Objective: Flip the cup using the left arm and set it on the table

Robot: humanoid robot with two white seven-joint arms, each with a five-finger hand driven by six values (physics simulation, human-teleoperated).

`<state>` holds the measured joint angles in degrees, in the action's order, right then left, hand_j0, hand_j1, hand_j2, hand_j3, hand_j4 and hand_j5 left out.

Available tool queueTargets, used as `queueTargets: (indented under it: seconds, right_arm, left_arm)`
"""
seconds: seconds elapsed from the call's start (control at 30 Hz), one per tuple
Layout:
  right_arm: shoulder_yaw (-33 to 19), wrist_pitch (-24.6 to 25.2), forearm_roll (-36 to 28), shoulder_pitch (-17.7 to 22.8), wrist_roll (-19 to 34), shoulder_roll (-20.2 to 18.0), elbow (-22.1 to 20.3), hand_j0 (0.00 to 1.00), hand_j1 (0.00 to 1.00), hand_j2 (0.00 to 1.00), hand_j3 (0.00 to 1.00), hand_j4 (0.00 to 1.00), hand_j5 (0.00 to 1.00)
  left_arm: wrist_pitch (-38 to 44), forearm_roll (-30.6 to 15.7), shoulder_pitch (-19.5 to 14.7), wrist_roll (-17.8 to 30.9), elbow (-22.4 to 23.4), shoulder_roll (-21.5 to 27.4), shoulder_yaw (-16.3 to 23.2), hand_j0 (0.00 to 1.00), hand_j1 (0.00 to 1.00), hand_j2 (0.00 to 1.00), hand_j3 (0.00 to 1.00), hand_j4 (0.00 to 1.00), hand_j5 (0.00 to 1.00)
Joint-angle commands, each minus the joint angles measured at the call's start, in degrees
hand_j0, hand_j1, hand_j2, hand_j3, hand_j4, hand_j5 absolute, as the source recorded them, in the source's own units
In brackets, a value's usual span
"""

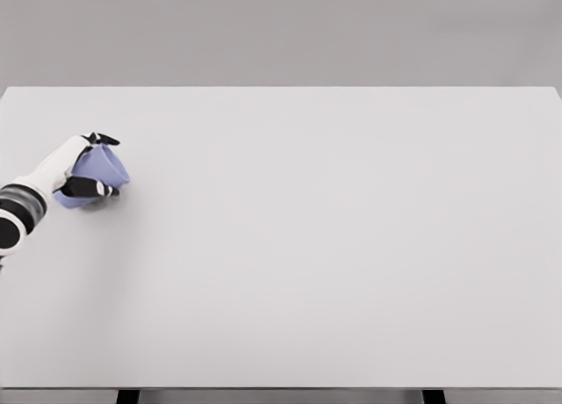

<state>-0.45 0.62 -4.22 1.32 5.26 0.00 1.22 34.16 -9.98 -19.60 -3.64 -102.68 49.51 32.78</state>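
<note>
A light purple-blue cup is held at the far left of the white table, tilted on its side. My left hand is shut on it, with dark fingers curled across its lower side and others over its top edge. The white left forearm comes in from the left edge. Whether the cup touches the table surface I cannot tell. The right arm does not show.
The table's near edge runs along the bottom of the picture, with two dark legs below it. A plain grey wall stands behind the far edge.
</note>
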Motion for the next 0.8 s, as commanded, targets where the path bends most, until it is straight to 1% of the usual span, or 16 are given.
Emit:
queueTargets:
  seconds: [0.0,0.13,0.17,0.3,0.43,0.53,0.63,0.7,0.77]
  right_arm:
    - [0.0,0.0,0.0,0.0,0.0,0.0,0.0,1.00,1.00,1.00,1.00,1.00,1.00]
    - [0.0,0.0,0.0,0.0,0.0,0.0,0.0,1.00,1.00,1.00,1.00,1.00,1.00]
    - [0.0,0.0,0.0,0.0,0.0,0.0,0.0,1.00,1.00,1.00,1.00,1.00,1.00]
    - [0.0,0.0,0.0,0.0,0.0,0.0,0.0,1.00,1.00,1.00,1.00,1.00,1.00]
    - [0.0,0.0,0.0,0.0,0.0,0.0,0.0,1.00,1.00,1.00,1.00,1.00,1.00]
    - [0.0,0.0,0.0,0.0,0.0,0.0,0.0,1.00,1.00,1.00,1.00,1.00,1.00]
    - [0.0,0.0,0.0,0.0,0.0,0.0,0.0,1.00,1.00,1.00,1.00,1.00,1.00]
    - [0.0,0.0,0.0,0.0,0.0,0.0,0.0,1.00,1.00,1.00,1.00,1.00,1.00]
    - [0.0,0.0,0.0,0.0,0.0,0.0,0.0,1.00,1.00,1.00,1.00,1.00,1.00]
  left_arm:
    - [-0.2,-1.0,0.0,0.0,-0.1,0.1,-1.0,0.74,0.74,0.74,0.74,0.74,0.74]
    - [-1.6,-2.7,-0.1,0.0,-0.1,0.1,-2.1,0.75,0.75,0.75,0.75,0.75,0.75]
    - [-1.9,-3.7,-0.2,0.0,-0.1,0.1,-2.9,0.75,0.75,0.75,0.75,0.75,0.75]
    - [-4.4,-5.6,0.1,0.0,-0.3,0.1,-4.6,0.75,0.75,0.75,0.75,0.75,0.75]
    - [-6.1,-7.8,0.3,0.0,-0.3,0.0,-5.4,0.76,0.76,0.76,0.76,0.76,0.76]
    - [-7.4,-8.3,0.4,0.0,-0.3,-1.2,-5.9,0.76,0.76,0.76,0.76,0.76,0.76]
    - [-7.7,-9.1,0.8,0.0,-0.3,-1.4,-6.8,0.76,0.76,0.76,0.76,0.76,0.76]
    - [-9.4,-9.3,1.0,0.0,-0.2,-1.5,-7.0,0.76,0.76,0.76,0.76,0.76,0.76]
    - [-9.4,-9.5,1.0,0.0,-0.2,-2.0,-7.2,0.76,0.76,0.76,0.76,0.76,0.76]
